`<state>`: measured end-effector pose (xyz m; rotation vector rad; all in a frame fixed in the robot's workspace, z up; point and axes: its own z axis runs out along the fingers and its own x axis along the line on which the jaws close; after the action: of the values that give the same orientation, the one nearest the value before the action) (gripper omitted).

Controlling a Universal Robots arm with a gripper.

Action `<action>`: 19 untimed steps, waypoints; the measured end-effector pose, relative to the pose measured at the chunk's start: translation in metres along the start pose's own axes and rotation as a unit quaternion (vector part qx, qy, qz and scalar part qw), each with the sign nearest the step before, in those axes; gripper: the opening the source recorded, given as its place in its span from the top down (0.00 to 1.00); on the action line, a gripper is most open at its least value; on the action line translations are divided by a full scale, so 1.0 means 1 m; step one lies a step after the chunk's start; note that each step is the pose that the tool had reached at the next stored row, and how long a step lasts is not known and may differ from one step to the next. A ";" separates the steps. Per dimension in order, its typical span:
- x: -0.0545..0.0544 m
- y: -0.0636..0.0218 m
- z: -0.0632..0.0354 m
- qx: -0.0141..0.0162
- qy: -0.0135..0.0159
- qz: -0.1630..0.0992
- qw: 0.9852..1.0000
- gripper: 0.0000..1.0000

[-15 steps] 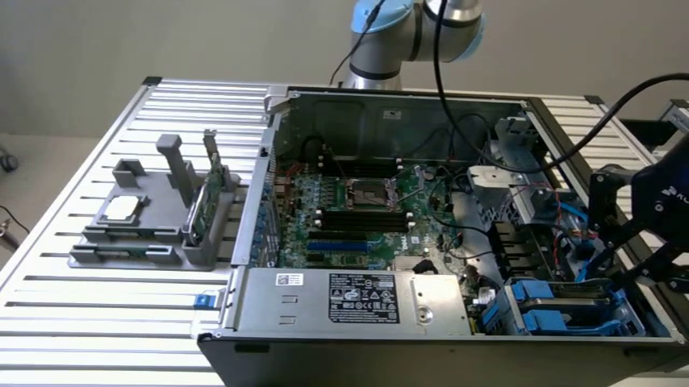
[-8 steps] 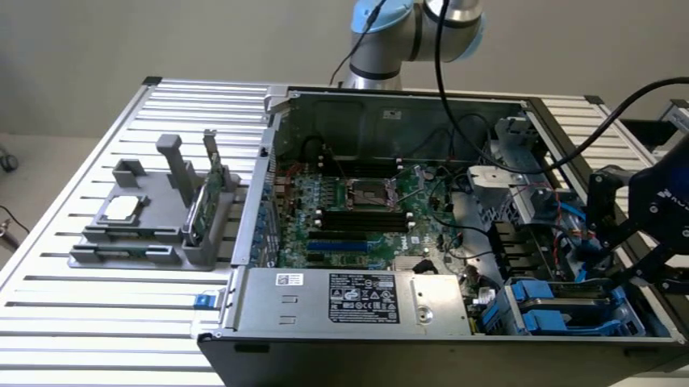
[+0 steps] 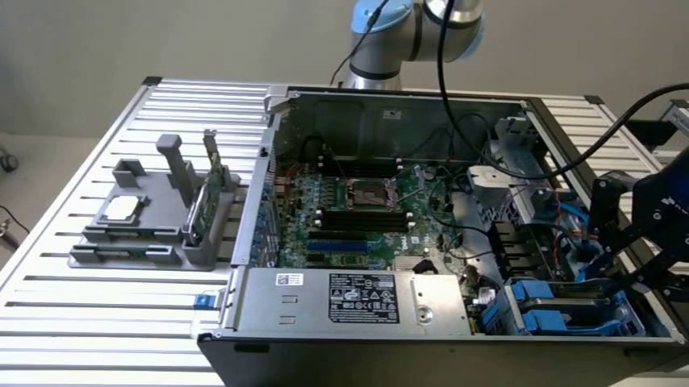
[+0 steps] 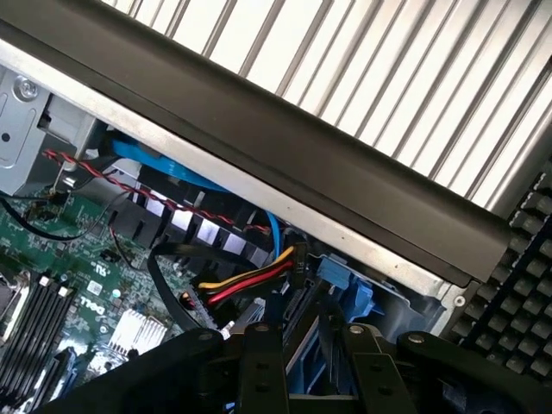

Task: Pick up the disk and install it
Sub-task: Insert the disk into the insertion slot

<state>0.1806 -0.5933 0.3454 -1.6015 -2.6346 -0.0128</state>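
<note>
My black gripper [image 3: 599, 270] hangs over the drive bay in the corner of the open computer case [image 3: 431, 330], at the exterior view's lower right. In the wrist view its two fingers [image 4: 263, 366] stand on either side of a flat part with blue plastic edging, the disk [image 4: 304, 362]. The gripper [image 4: 315, 338] looks shut on the disk, most of which is hidden behind the fingers. A further piece of blue plastic [image 4: 347, 291] shows just beyond the fingertips, against the bay's metal rail.
Blue drive carriers [image 3: 549, 314] sit in the bay below the gripper. Yellow and red cables [image 4: 250, 283] and a blue cable cross close by. The power supply [image 3: 356, 298] and motherboard [image 3: 356, 210] lie alongside. A grey fixture [image 3: 151, 226] holds a silver chip and a green card.
</note>
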 end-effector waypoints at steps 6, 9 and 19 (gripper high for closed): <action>-0.003 -0.0010 -0.0002 -0.006 0.012 0.004 1.000 0.69; -0.003 -0.0011 -0.0002 -0.009 0.018 0.004 1.000 0.69; -0.005 0.0002 0.0005 -0.014 0.025 0.004 1.000 0.69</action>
<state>0.1832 -0.5977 0.3446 -1.5974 -2.6028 -0.0890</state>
